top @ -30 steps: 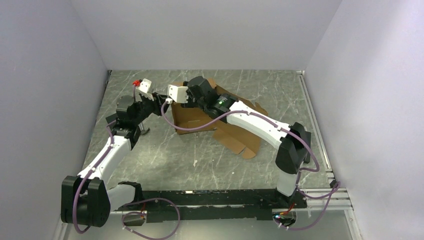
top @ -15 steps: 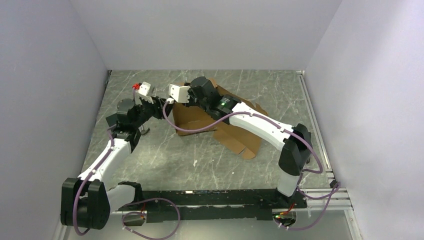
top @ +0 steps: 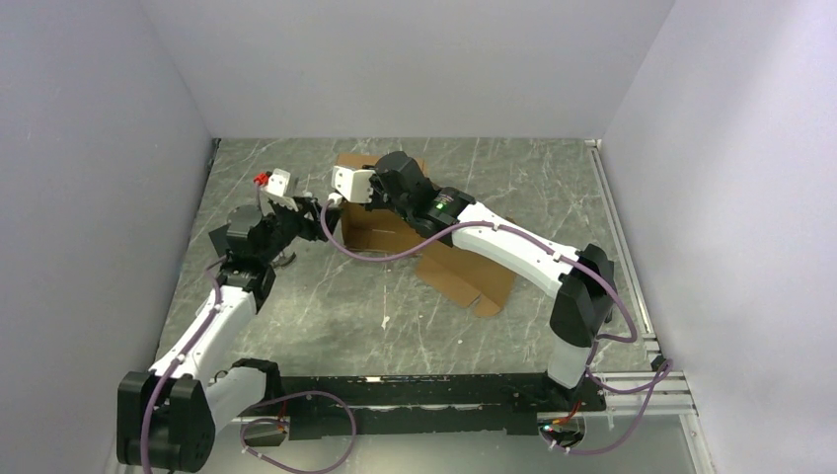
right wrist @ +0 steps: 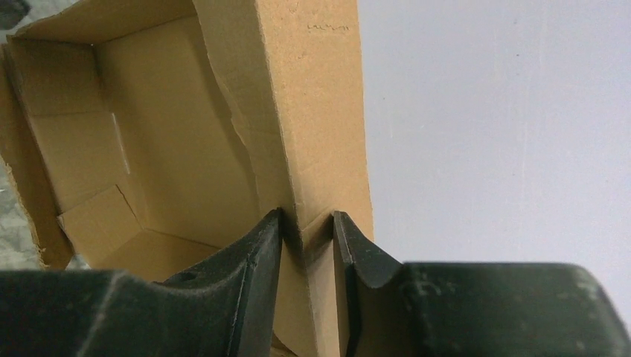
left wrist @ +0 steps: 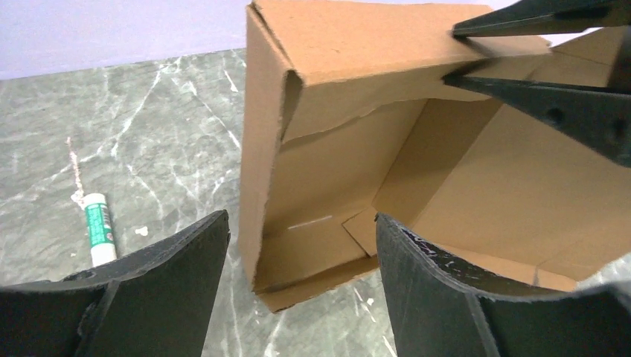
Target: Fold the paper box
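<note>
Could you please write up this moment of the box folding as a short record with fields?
Object: brown corrugated cardboard paper box, partly folded; walls raised at one end, the rest spread on the table
Right gripper: closed on the paper box's folded-over wall
Left gripper: open, facing a raised corner of the paper box, no contact visible
Also present: small white tube with a green label, lying on the grey marbled table, apart from the paper box
</note>
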You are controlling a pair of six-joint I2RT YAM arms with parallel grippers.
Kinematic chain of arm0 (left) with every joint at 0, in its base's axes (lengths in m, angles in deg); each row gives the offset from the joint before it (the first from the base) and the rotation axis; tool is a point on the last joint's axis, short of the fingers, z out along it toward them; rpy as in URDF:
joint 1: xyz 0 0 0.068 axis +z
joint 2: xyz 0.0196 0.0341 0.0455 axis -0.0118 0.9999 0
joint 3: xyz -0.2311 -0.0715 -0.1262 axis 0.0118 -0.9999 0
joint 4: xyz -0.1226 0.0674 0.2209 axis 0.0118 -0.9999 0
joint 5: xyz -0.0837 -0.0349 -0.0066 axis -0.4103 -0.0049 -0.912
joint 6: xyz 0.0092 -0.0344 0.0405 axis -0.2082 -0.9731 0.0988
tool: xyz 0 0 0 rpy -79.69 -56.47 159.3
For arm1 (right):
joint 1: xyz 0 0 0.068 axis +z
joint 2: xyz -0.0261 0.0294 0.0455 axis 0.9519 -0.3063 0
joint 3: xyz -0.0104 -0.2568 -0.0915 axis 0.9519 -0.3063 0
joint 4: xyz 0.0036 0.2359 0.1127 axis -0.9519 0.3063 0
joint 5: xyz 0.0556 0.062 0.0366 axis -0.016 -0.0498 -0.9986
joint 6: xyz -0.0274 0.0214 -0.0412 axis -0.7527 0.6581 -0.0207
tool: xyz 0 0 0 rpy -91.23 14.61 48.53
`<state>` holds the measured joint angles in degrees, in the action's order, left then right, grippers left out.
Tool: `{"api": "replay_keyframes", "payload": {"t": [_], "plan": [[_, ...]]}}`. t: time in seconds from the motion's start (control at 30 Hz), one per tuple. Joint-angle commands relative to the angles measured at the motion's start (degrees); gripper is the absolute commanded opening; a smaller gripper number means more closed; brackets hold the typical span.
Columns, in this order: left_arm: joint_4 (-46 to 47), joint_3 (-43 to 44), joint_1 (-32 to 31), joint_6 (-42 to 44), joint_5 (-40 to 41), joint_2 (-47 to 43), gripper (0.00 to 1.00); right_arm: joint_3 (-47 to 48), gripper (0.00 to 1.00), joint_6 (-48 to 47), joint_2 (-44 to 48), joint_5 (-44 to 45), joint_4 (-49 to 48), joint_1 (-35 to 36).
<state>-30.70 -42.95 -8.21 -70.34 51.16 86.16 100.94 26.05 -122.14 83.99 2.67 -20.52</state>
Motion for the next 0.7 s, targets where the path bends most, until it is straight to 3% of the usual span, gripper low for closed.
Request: {"api": "replay_keyframes", "payload": {"t": [0.0, 0.23, 0.4, 0.67], "plan": [[7.65, -1.11, 0.23, 4.18, 3.34, 2.82, 0.78, -0.17, 0.31, 1.45, 1.84, -1.00, 0.37, 0.04], [20.38, -0.13, 0.23, 5.66, 0.27, 10.54, 0.79, -0.49, 0.24, 1.24, 1.66, -1.12, -0.26, 0.04], [26.62, 1.39, 0.15, 4.47, 0.21, 15.52, 0.87, -1.41, 0.17, 1.03, 2.24, -1.18, -1.02, 0.21], [30.14, 5.11, -1.37, 4.69, 5.03, 22.19, 0.76, 0.67, 0.16, 3.18, 1.71, -3.08, 1.39, 0.22]]}}
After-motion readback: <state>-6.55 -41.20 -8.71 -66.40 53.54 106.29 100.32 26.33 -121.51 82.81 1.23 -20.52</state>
